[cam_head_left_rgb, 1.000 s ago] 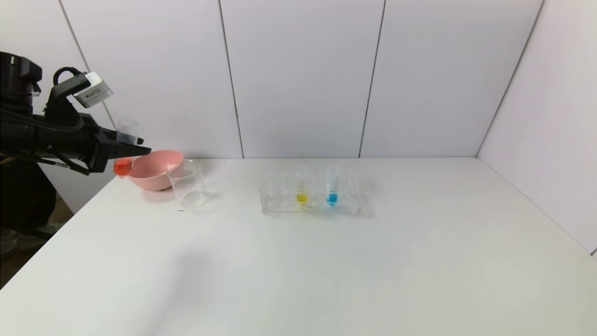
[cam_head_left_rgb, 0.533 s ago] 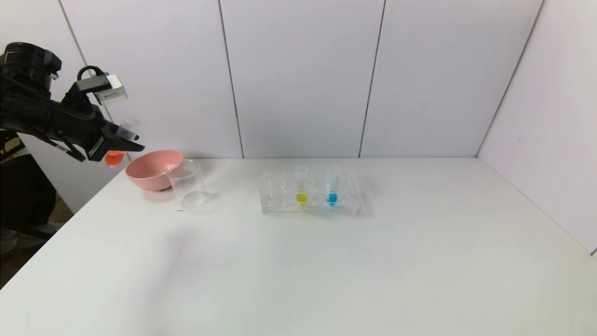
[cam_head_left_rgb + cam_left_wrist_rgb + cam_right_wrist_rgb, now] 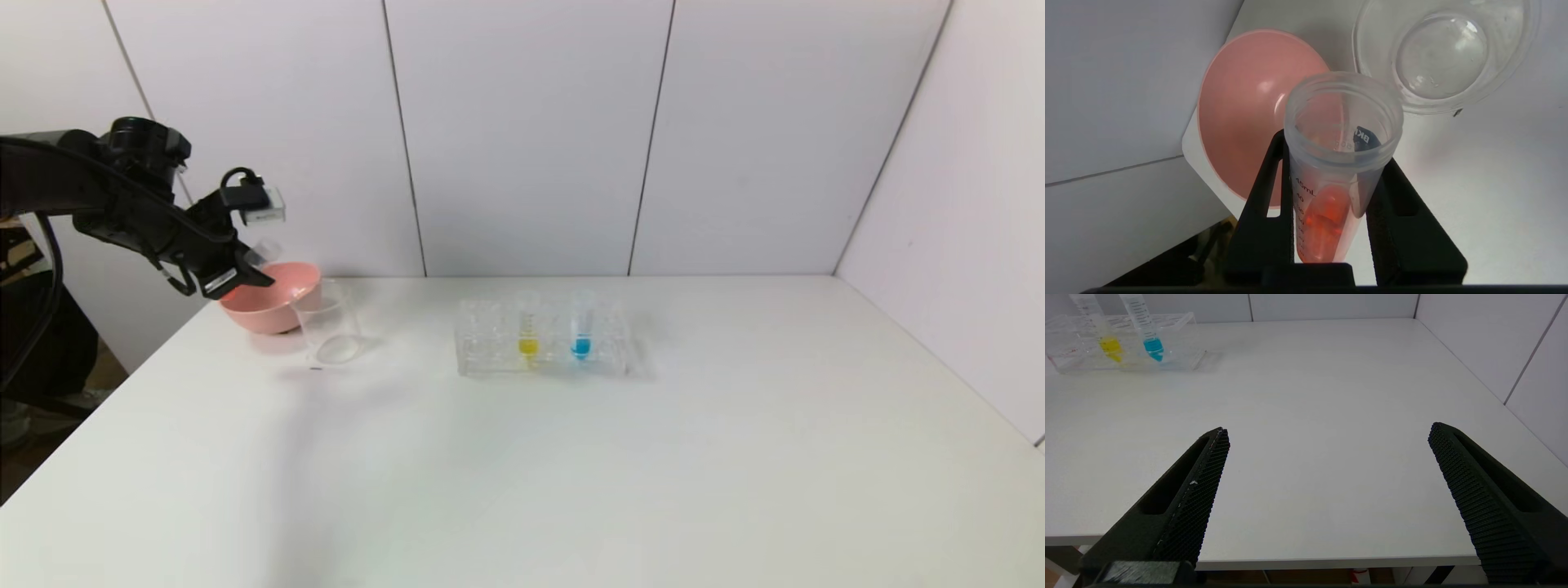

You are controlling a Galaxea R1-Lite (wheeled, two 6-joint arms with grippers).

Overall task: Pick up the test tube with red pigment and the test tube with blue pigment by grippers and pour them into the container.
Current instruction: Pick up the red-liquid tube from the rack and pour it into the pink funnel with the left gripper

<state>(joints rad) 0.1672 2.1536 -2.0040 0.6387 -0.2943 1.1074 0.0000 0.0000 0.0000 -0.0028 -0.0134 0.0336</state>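
White table (image 3: 571, 457), grey panel walls (image 3: 522, 131); left tool (image 3: 1331, 179) clamps red tube (image 3: 1331, 204); right tool (image 3: 1327, 437) spread.

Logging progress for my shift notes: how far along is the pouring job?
Done: the left gripper is shut on the red tube, out of the rack. In hand: the tube is tilted beside the bowl, red liquid inside; the beaker looks empty. Left: both pours; the blue tube stands racked, and the right gripper is open.
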